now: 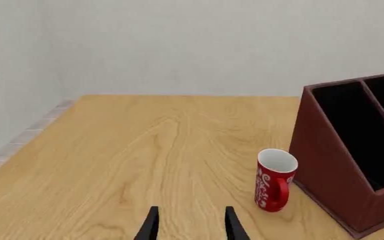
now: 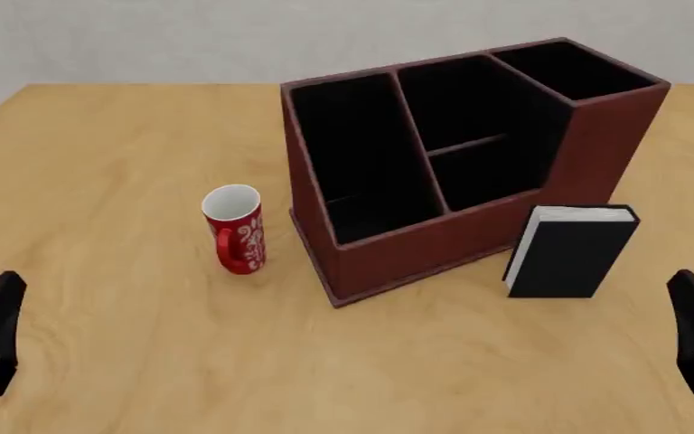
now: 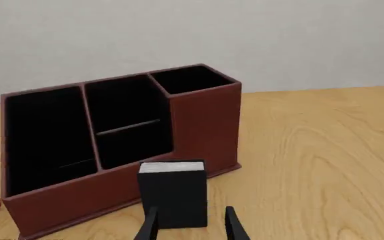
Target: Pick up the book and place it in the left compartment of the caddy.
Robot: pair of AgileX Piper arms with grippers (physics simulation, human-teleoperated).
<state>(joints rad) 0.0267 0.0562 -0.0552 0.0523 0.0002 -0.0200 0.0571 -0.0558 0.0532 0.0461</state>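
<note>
The black book [image 2: 567, 252] stands upright on the table just in front of the caddy's [image 2: 588, 145] right end, white page edges on top; it also shows as the book [image 3: 173, 194] in the right wrist view. The caddy's left compartment [image 2: 360, 163] is a long black-lined slot with nothing in it. My right gripper [image 3: 190, 226] is open, its fingertips just short of the book and apart from it. At the front left my left gripper [image 1: 190, 226] is open over bare wood, far from the book. In the front view each gripper shows only as a dark shape at a lower corner.
A red mug [image 2: 236, 229] with white pattern stands upright just left of the caddy, also seen as the mug [image 1: 274, 180] in the left wrist view. The wooden table [image 2: 106, 163] extends to a pale wall behind.
</note>
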